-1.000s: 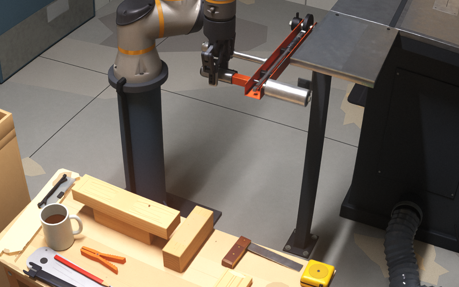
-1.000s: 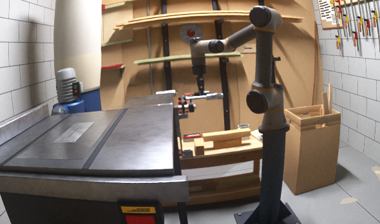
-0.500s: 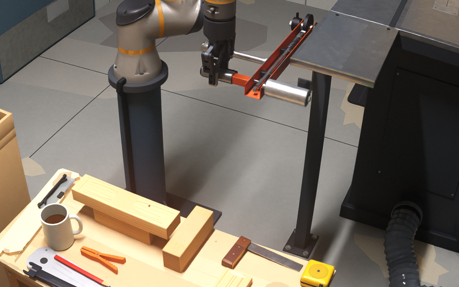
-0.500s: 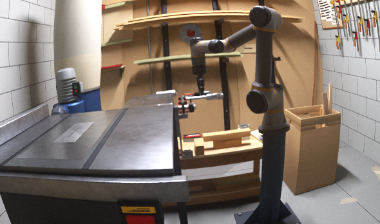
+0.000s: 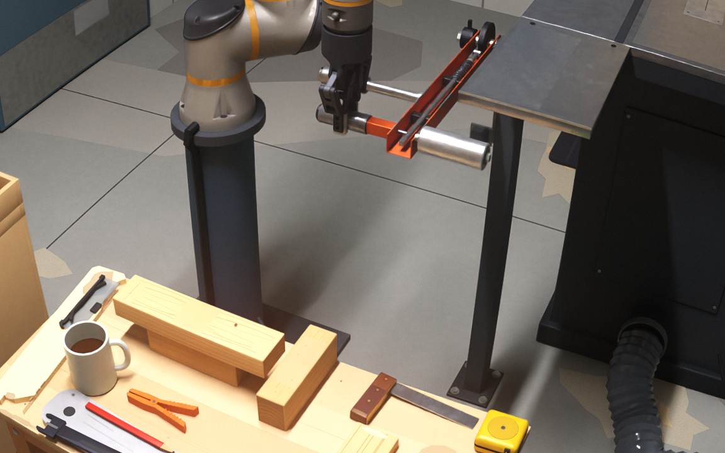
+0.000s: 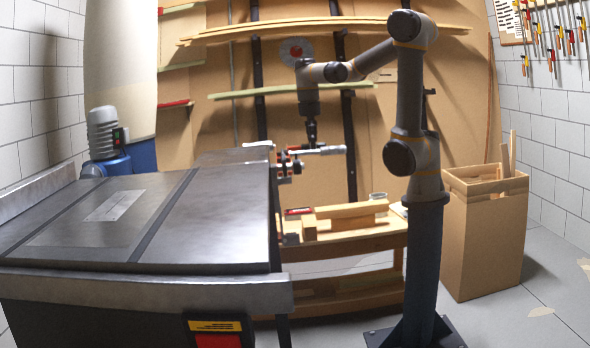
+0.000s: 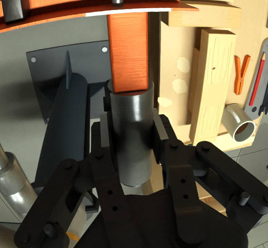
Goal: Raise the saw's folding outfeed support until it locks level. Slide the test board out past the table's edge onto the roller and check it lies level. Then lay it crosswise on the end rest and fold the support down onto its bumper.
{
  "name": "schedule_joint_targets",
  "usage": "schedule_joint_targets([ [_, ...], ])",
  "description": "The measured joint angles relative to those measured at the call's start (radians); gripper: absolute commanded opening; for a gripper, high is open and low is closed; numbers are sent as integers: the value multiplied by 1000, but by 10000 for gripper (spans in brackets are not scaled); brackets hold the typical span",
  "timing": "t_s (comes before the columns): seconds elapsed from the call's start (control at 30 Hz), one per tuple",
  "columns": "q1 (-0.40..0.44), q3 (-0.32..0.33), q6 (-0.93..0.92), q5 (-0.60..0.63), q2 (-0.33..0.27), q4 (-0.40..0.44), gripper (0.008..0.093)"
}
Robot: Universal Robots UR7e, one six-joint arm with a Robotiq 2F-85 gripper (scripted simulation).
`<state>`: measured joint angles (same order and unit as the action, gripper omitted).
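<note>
The orange outfeed support juts out from the edge of the saw table, and a grey cylindrical handle caps the end of its orange arm. My gripper comes down from above, and its fingers are closed on either side of that handle. A steel roller lies across the support's near end. A thin steel bar runs from the support toward my wrist. No board lies on the table top.
Behind the support the floor runs back to a blue door. My pedestal stands left of the support. The table's leg stands below it. A workbench in front carries wood blocks, a mug and hand tools.
</note>
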<state>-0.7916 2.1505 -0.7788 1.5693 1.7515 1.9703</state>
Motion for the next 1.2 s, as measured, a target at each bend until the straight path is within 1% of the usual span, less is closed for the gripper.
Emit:
schedule_joint_targets([
  [0.33, 0, 0, 0, 0, 0, 0, 85],
  [1.2, 0, 0, 0, 0, -1, 1, 80],
])
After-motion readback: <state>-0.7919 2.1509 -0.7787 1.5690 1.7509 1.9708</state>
